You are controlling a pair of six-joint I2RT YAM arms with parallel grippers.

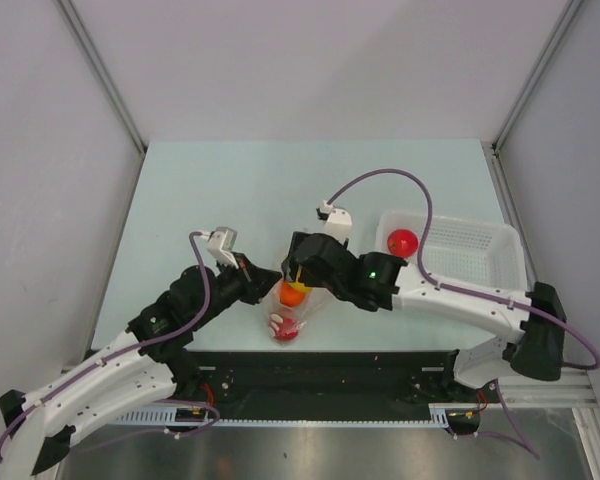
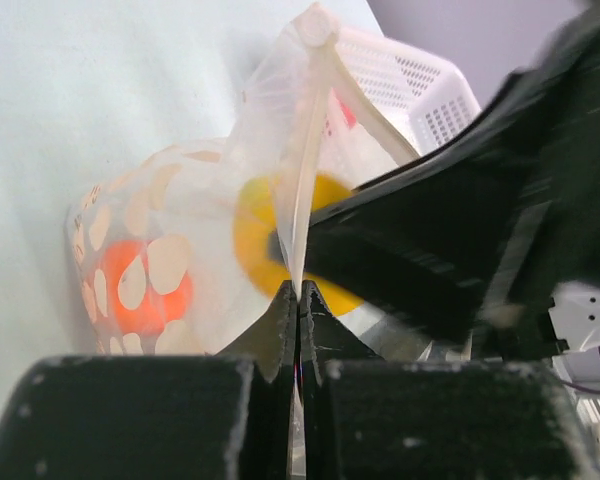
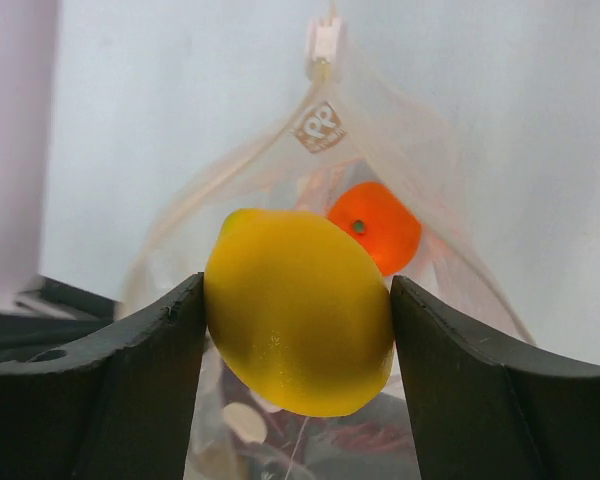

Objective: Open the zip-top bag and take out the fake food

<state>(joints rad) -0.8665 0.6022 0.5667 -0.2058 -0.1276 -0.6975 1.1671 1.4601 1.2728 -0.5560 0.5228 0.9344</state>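
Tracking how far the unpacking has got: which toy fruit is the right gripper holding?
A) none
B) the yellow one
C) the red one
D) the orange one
B: the right wrist view shows the yellow fruit pinched in the right gripper, while the orange fruit sits inside the zip-top bag and the red fruit lies in the basket.
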